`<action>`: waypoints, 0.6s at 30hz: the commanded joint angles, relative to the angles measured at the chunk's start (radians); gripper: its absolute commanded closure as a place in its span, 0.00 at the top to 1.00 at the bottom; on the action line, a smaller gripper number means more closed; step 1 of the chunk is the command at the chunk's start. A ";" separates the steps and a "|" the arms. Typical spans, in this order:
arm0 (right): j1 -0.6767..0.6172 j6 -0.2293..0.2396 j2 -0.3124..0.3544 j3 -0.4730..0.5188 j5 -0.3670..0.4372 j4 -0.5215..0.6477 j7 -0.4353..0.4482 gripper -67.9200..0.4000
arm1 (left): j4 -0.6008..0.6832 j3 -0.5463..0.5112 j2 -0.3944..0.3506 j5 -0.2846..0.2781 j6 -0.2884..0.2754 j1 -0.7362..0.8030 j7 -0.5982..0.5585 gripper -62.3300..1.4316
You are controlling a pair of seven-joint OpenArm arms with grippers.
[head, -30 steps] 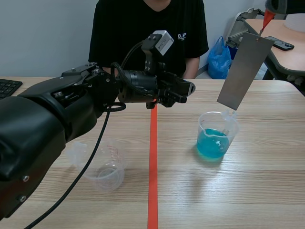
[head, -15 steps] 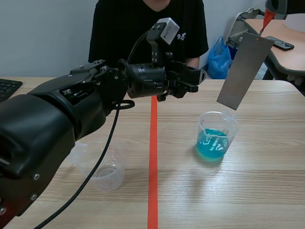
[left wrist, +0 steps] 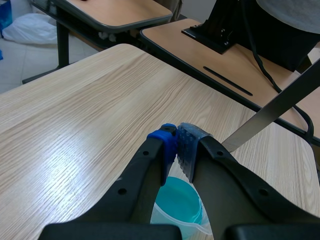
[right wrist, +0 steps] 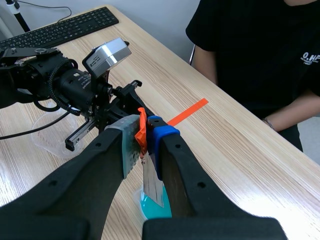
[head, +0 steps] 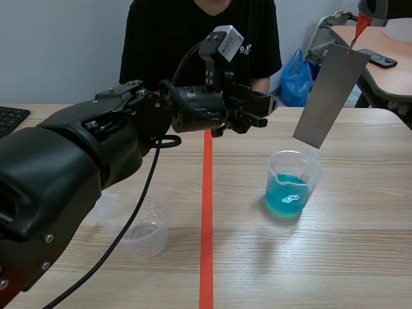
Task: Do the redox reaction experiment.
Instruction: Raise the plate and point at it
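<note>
A clear beaker of blue liquid stands right of the tape line. Above it hangs a tilted grey metal sheet, its lower corner just over the beaker's rim. My right gripper is shut on the sheet's orange-red tab; from the right wrist view the sheet hangs down over the blue beaker. My left gripper is held in the air left of the sheet, above and behind the beaker. It is shut on nothing, pads touching, with the blue beaker below the fingers.
An empty clear beaker stands at the near left under my left arm. A person in a black shirt sits across the table. A keyboard lies at the far left. A blue bag and another desk are behind the table.
My left gripper has risen and moved right toward the metal sheet, then held still. The sheet, the right gripper and both beakers have not moved.
</note>
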 commanded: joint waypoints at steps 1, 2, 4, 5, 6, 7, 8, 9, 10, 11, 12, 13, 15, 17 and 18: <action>0.012 0.011 0.018 0.013 0.022 0.012 0.008 0.03 | 0.017 -0.001 0.008 -0.012 -0.001 -0.021 -0.018 0.08; 0.012 0.011 0.018 0.013 0.022 0.012 0.008 0.03 | 0.017 -0.001 0.008 -0.011 -0.001 -0.019 -0.018 0.08; 0.012 0.011 0.018 0.013 0.022 0.012 0.008 0.03 | 0.017 -0.001 0.008 -0.008 -0.001 -0.018 -0.018 0.08; 0.012 0.011 0.018 0.013 0.022 0.012 0.008 0.03 | 0.017 -0.001 0.008 -0.008 -0.001 -0.018 -0.018 0.08; 0.012 0.011 0.018 0.013 0.022 0.012 0.008 0.03 | 0.017 -0.001 0.008 -0.008 -0.001 -0.018 -0.018 0.08; 0.012 0.011 0.018 0.013 0.022 0.012 0.008 0.03 | 0.017 -0.001 0.008 -0.008 -0.001 -0.018 -0.018 0.08; 0.012 0.011 0.018 0.013 0.022 0.012 0.008 0.03 | 0.017 -0.001 0.008 -0.005 -0.001 -0.018 -0.018 0.08; 0.012 0.011 0.018 0.013 0.022 0.012 0.008 0.03 | 0.017 -0.001 0.008 -0.004 -0.001 -0.018 -0.018 0.08; 0.012 0.011 0.018 0.013 0.022 0.012 0.008 0.03 | 0.017 -0.001 0.008 -0.003 -0.001 -0.018 -0.018 0.08; 0.012 0.011 0.018 0.013 0.022 0.012 0.008 0.03 | 0.017 -0.001 0.008 0.000 -0.001 -0.018 -0.018 0.08; 0.012 0.011 0.018 0.013 0.022 0.012 0.008 0.03 | 0.017 -0.001 0.008 0.003 -0.001 -0.018 -0.020 0.08; 0.012 0.011 0.018 0.013 0.022 0.012 0.008 0.03 | 0.017 -0.001 0.008 0.008 -0.001 -0.018 -0.022 0.08; 0.012 0.011 0.018 0.013 0.022 0.012 0.008 0.03 | 0.017 -0.001 0.007 0.014 -0.001 -0.018 -0.024 0.08; 0.012 0.011 0.018 0.013 0.022 0.012 0.008 0.03 | 0.017 -0.001 0.007 0.014 -0.001 -0.018 -0.024 0.08; 0.012 0.011 0.018 0.013 0.022 0.012 0.008 0.03 | 0.017 -0.001 0.007 0.014 -0.001 -0.018 -0.024 0.08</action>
